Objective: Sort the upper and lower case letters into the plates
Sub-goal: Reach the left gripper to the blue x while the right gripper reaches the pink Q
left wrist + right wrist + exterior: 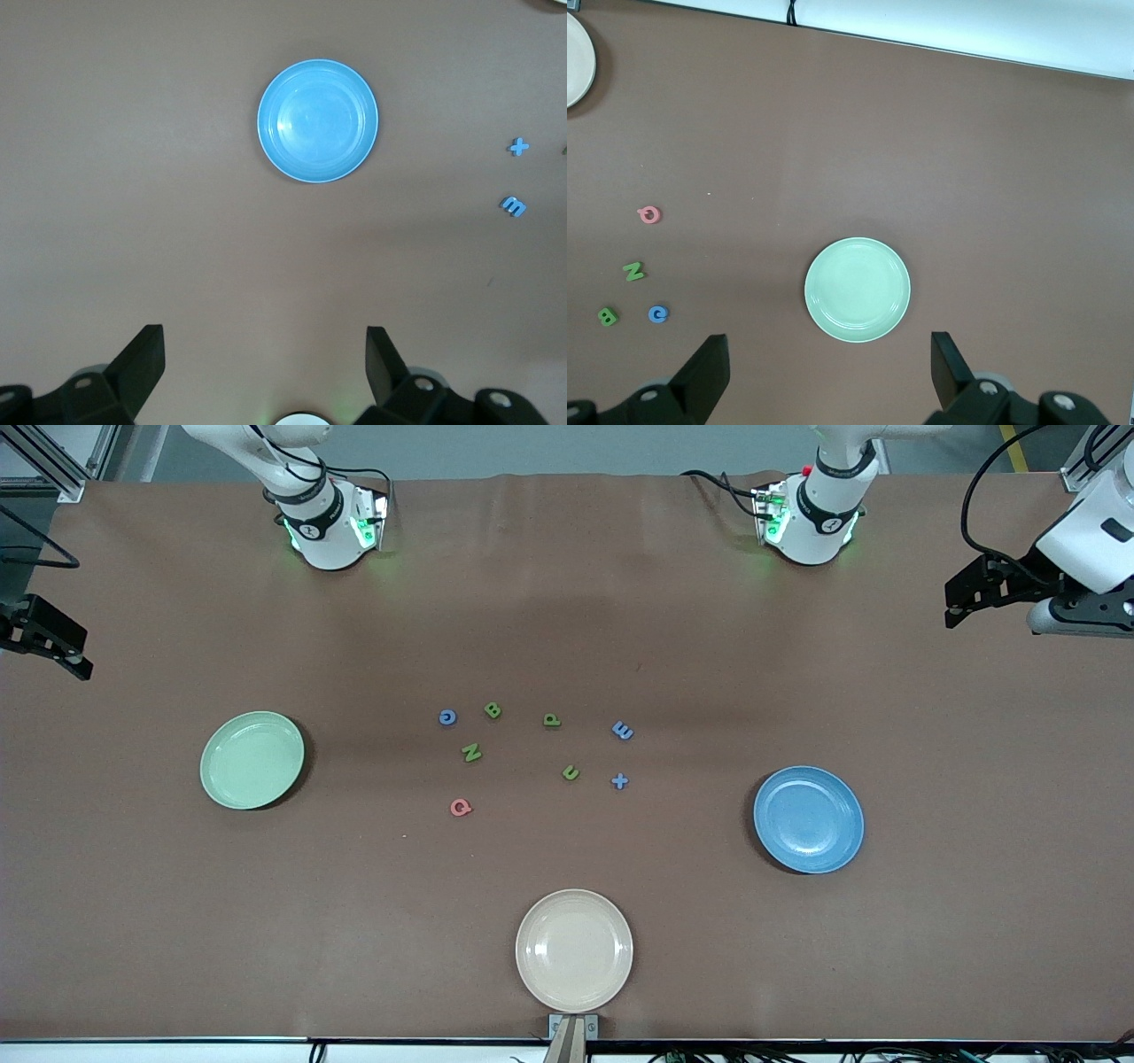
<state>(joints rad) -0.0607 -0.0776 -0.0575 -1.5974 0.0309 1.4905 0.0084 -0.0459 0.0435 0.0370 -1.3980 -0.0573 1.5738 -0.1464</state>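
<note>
Several tiny letters lie spread at the table's middle: blue c [447,716], green B [493,709], green P [552,719], blue E [622,731], green N [471,753], a green piece [570,772], a blue piece [619,781] and pink-red Q [460,807]. The pale green plate [252,759] lies toward the right arm's end, the blue plate [808,819] toward the left arm's end; both are empty. My left gripper [264,341] is open and empty, high above the table with the blue plate [317,120] in its view. My right gripper [829,347] is open and empty, high above the green plate [858,289].
A beige plate [574,950] lies empty near the table's front edge, nearer the camera than the letters. In the front view the left gripper [961,598] and the right gripper [66,646] hang at the table's two ends. The arm bases stand along the back edge.
</note>
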